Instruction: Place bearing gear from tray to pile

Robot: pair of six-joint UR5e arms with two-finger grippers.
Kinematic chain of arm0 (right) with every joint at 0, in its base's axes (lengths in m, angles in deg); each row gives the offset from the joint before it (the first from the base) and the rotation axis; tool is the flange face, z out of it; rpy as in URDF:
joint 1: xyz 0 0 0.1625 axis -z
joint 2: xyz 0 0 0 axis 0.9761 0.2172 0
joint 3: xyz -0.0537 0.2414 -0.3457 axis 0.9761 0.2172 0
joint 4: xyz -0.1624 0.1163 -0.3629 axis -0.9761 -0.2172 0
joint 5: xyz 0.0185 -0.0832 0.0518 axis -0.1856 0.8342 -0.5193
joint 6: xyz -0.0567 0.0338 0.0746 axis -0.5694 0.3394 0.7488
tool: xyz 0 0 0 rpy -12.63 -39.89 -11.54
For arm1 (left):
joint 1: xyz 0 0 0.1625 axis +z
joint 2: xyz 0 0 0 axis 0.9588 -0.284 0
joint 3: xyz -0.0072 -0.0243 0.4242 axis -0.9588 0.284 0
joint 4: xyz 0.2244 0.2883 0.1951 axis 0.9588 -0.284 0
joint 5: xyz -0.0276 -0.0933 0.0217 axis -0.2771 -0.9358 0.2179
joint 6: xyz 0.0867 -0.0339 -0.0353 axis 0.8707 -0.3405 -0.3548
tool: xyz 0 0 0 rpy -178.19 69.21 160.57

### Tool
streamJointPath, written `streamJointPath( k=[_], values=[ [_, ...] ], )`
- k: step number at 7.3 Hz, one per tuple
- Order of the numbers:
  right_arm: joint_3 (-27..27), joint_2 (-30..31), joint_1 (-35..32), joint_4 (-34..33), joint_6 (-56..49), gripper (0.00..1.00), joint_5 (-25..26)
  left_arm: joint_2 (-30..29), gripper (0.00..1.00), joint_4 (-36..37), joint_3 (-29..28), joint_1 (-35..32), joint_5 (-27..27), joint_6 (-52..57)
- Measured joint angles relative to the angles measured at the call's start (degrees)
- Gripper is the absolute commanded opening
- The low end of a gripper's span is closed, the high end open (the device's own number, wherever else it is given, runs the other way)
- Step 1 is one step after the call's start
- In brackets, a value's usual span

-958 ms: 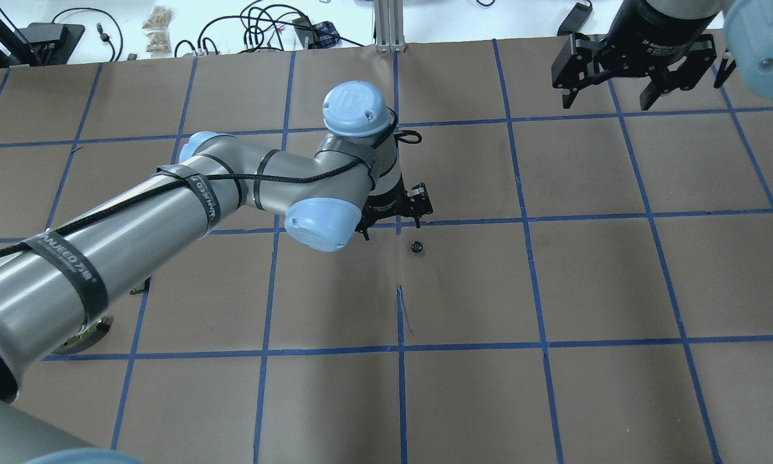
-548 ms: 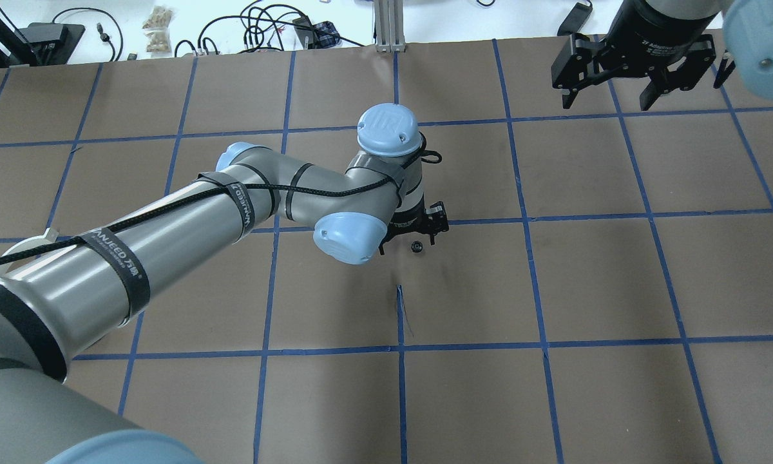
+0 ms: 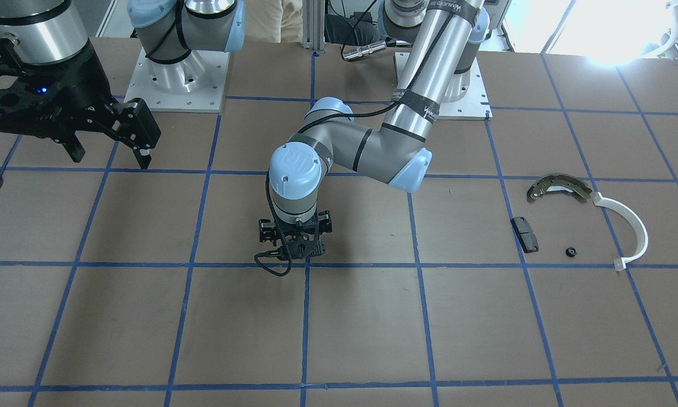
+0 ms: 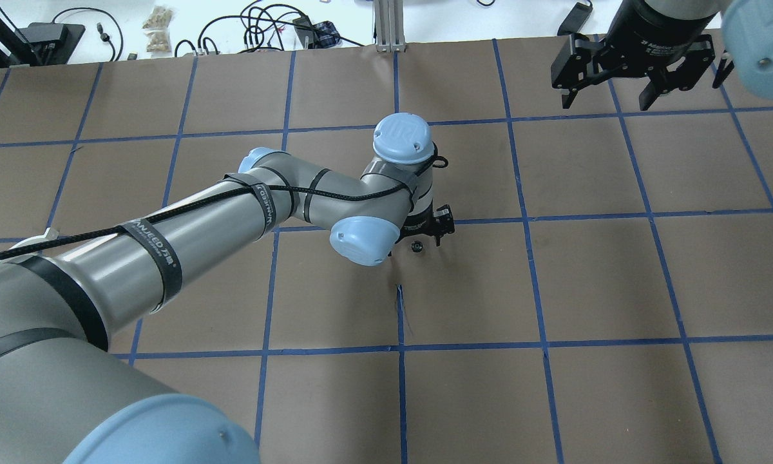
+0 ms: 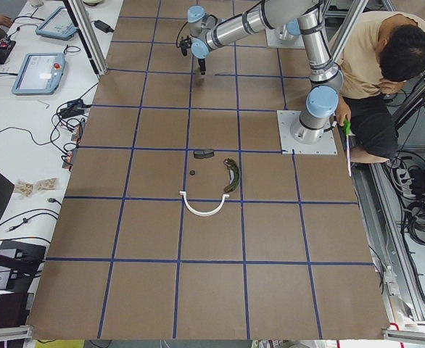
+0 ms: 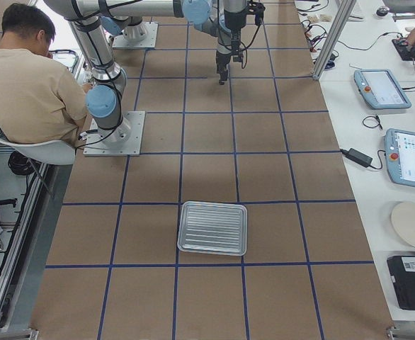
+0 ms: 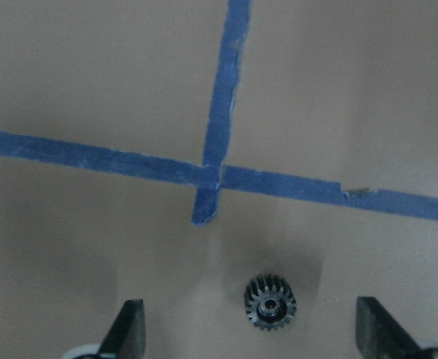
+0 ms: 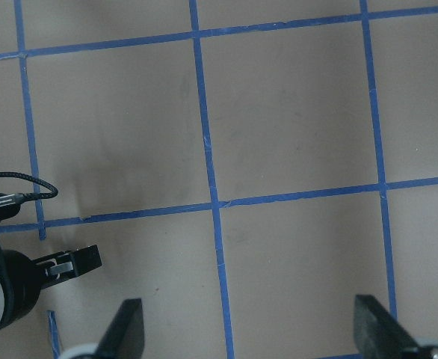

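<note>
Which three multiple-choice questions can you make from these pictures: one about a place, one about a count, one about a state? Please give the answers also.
1. Where does the small gear below the left gripper lie?
A) in a tray
B) on the table, beside a crossing of blue tape
C) in a cardboard box

2. How many parts lie in the pile?
A) one
B) two
C) four

3. How is the left gripper?
A) open
B) shut on the gear
C) shut on a tray's rim

Answers:
1 B: the left wrist view shows the gear on bare table just below the tape crossing.
2 C: brake shoe, white arc, black pad and a second small gear.
3 A: its fingers stand wide on either side of the gear, not touching it.
</note>
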Motion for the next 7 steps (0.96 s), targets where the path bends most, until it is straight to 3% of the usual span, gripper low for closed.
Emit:
streamJointPath(
  k=[2,3,5,7],
  values=[
    [0.01,0.01,0.00,-0.01,-0.01,1.00,-0.03,-0.21,0.41,0.41,-0.02,-0.48,0.03,-0.25],
    [0.03,0.04,0.00,0.04,-0.05,1.00,-0.06,-0.24,0.40,0.50,-0.03,-0.58,0.10,-0.30],
    [0.01,0.19,0.00,0.09,-0.08,1.00,-0.26,-0.26,0.19,2.06,-0.02,-0.62,0.09,-0.33],
    [0.00,0.25,0.00,0.10,-0.09,1.00,-0.50,0.00,0.16,2.83,-0.02,-0.62,0.16,-0.16]
  ],
)
